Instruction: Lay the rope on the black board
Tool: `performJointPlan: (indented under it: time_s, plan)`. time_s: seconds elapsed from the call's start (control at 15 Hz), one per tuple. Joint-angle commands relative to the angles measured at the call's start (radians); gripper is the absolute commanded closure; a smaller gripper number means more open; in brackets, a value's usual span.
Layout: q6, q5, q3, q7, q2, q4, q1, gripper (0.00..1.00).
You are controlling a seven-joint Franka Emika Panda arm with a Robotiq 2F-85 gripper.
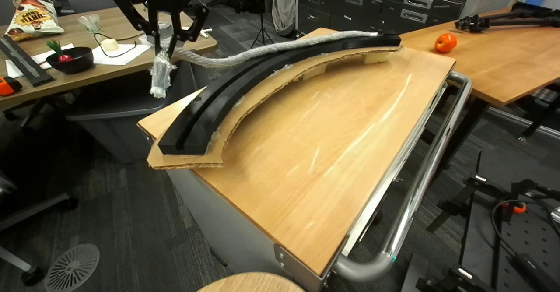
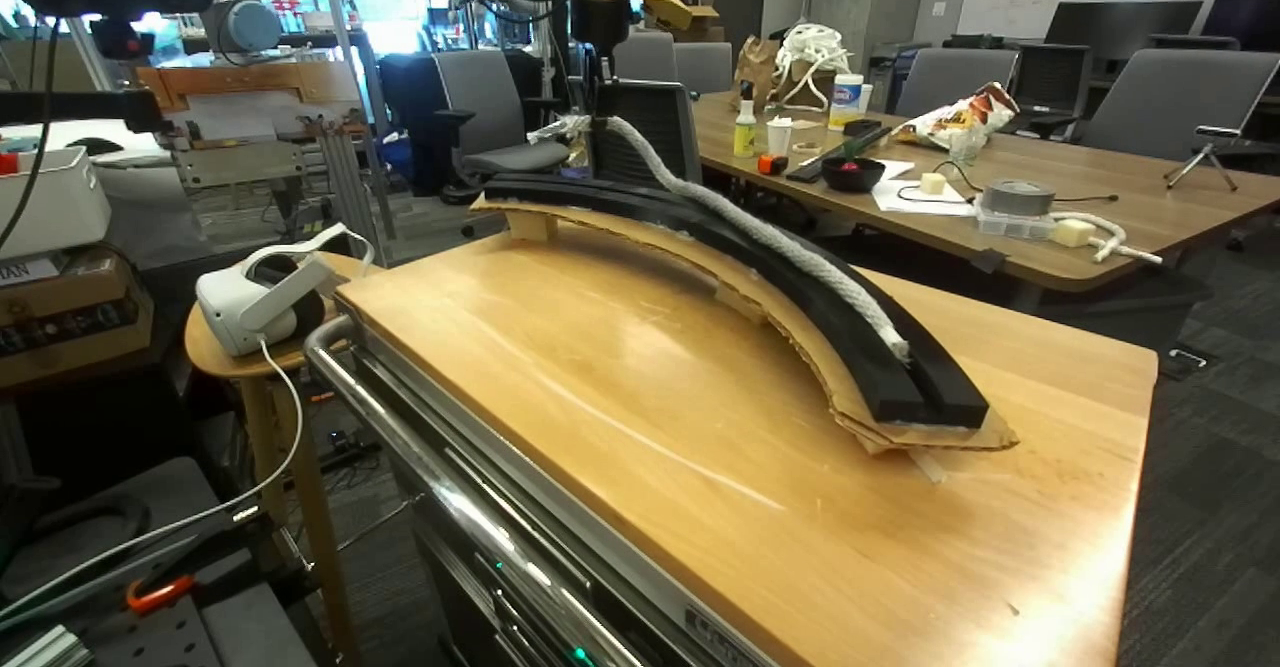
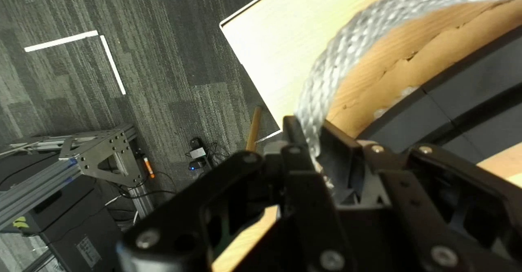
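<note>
The pale braided rope (image 1: 249, 57) runs from my gripper (image 1: 164, 49) toward the far end of the black board (image 1: 218, 101). My jaws are shut on the rope near one end, and a plastic-wrapped tail hangs beyond the fingers. In an exterior view, the rope's free end (image 2: 895, 342) lies over the curved board (image 2: 930, 402) near its groove, while the stretch by my gripper (image 2: 598, 122) rises above the board. In the wrist view, the rope (image 3: 342, 51) bends away from between the fingers, beside the dark board (image 3: 469, 96). Contact along the middle cannot be judged.
Cardboard (image 1: 258, 95) carries the board above the tan tabletop (image 1: 323, 138). A metal tube rail (image 1: 418, 209) borders one table edge. Beyond stands a table with a black bowl (image 1: 72, 60) and a snack bag (image 1: 35, 16). A headset (image 2: 260, 292) sits on a stool.
</note>
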Motion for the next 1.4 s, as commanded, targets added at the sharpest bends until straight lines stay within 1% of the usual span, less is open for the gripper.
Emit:
performJointPlan:
  time_s: [0.0, 0.27, 0.53, 0.73, 0.93, 1.13, 1.33]
  plan:
    - [-0.079, 0.019, -0.026, 0.015, -0.044, 0.003, 0.011, 0.96]
    - [-0.099, 0.010, -0.053, 0.053, -0.094, -0.028, 0.010, 0.96]
    - [-0.131, -0.005, -0.089, 0.127, -0.137, -0.058, 0.013, 0.96]
    - [-0.168, -0.006, -0.098, 0.158, -0.158, -0.069, 0.016, 0.96]
    - [-0.190, -0.037, -0.104, 0.208, -0.197, -0.087, 0.036, 0.96]
    - [-0.227, -0.085, -0.102, 0.272, -0.197, -0.053, 0.072, 0.96]
    - [-0.334, -0.110, -0.097, 0.337, -0.137, 0.016, 0.108, 0.96]
